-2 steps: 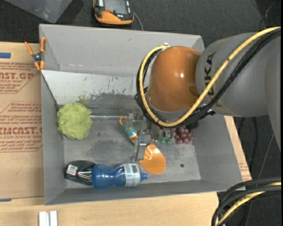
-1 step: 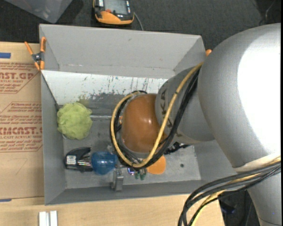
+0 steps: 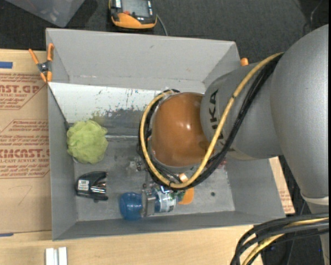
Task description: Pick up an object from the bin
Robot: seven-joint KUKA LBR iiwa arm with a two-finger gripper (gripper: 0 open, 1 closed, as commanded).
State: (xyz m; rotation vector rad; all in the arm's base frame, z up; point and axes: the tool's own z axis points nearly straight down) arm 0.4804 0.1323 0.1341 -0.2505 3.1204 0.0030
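Four loose things lie in the grey metal bin [image 3: 138, 54], one of each kind. One yellow-green fluffy puff [image 3: 87, 141] sits close to the left wall. One small black clip-like object with a pale label [image 3: 92, 186] lies below it, towards the near-left corner. One blue rounded piece [image 3: 130, 205] rests low against the near wall. One small orange bit [image 3: 187, 195] peeks out from under the arm.

The arm [image 3: 276, 109] reaches in from the right, and its orange cover [image 3: 176, 128], ringed by a yellow cable [image 3: 145, 131], spans much of the bin's right half. The pincer [image 3: 159, 199] sits low at the near wall, just beside the blue piece on that piece's right (touching or not, I cannot tell). I also cannot tell whether the pincer is apart or together.

The blue piece has little room on its wall side. The floor between the puff and the cover is bare, as is the sloped far wall. The puff and the black object are well apart from the pincer.
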